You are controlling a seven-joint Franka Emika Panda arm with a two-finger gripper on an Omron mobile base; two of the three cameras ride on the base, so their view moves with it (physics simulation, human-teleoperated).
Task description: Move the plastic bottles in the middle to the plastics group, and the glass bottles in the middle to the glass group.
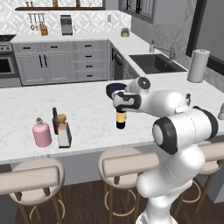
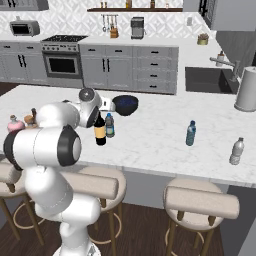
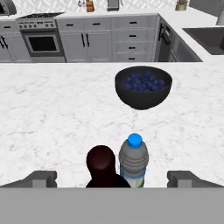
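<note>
My gripper (image 3: 113,179) is open, its fingertips (image 3: 41,178) wide apart on either side of two bottles in the middle of the counter. The dark wine bottle (image 3: 101,164) (image 2: 100,131) (image 1: 121,120) with the orange-yellow label stands just below the hand. Close beside it is a grey plastic bottle (image 3: 134,158) (image 2: 110,125) with a blue cap. At the left, the squarish pale bottle (image 1: 64,133) with a cork stands by the pink bottle (image 1: 42,134) and the slim dark brown bottle (image 1: 55,120). The small blue water bottle (image 2: 190,133) stands to the right.
A dark bowl of blueberries (image 3: 143,86) (image 2: 125,104) sits just beyond the two middle bottles. A clear plastic bottle (image 2: 237,151) stands near the counter's right front edge, a paper towel roll (image 2: 247,90) by the sink (image 2: 207,80). Stools (image 2: 90,182) line the counter front.
</note>
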